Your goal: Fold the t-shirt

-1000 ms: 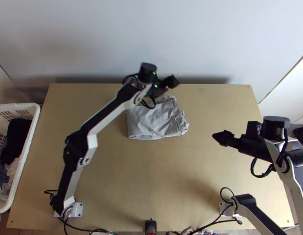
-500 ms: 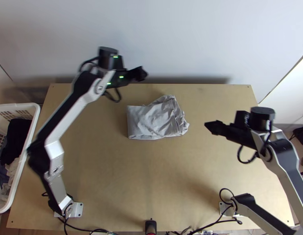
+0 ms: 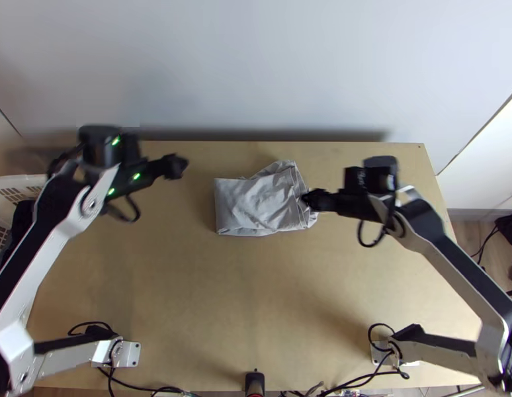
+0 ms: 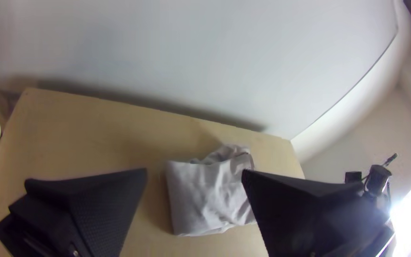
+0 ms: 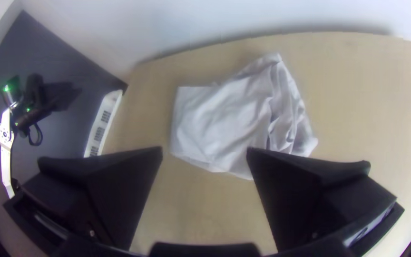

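Observation:
The light grey t-shirt (image 3: pixel 256 202) lies folded into a rough rectangle near the table's far middle, its right end layered and creased. In the top view my left gripper (image 3: pixel 176 167) is left of the cloth, apart from it; in its wrist view the left gripper (image 4: pixel 194 173) stands open with nothing between its fingers. My right gripper (image 3: pixel 314 198) appears over the shirt's right end in the top view. The right wrist view has the right gripper (image 5: pixel 204 151) open, and the t-shirt (image 5: pixel 224 119) lies beyond its fingers, not held.
A white basket (image 3: pixel 18 178) with dark cloth stands off the table's left side, partly behind the left arm. The wooden table (image 3: pixel 256 298) has bare surface in front of the shirt. A pale wall (image 3: pixel 256 66) rises behind the table's far edge.
My left arm has swung left, away from above the shirt. The right gripper has moved left and slightly up the picture, to the shirt's right end. The shirt lies as before.

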Motion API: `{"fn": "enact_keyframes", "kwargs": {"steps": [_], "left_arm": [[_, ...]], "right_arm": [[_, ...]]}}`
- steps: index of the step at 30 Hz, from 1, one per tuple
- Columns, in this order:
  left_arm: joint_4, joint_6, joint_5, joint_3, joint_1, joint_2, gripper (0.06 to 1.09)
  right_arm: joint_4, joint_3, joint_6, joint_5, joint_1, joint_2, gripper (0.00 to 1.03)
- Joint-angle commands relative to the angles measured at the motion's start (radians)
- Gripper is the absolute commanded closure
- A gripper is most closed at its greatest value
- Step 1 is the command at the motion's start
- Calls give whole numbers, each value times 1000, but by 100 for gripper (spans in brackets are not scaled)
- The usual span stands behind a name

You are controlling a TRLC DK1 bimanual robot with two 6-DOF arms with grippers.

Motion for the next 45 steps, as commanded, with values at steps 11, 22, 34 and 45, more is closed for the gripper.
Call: {"fn": "enact_keyframes", "kwargs": {"steps": [11,22,34,45], "left_arm": [[-38,35,-7,-382,202,-461,12],[-89,64,-5,-512,294,-591,12],[-81,70,-7,-563,314,-631,12],[-41,67,-7,-563,319,-628,12]], "right_arm": [[-4,401,-72,54,153,511,47],[-65,501,-200,121,243,695,100],[-82,533,-213,161,252,729,100],[-63,587,-197,192,298,871,100]]}}
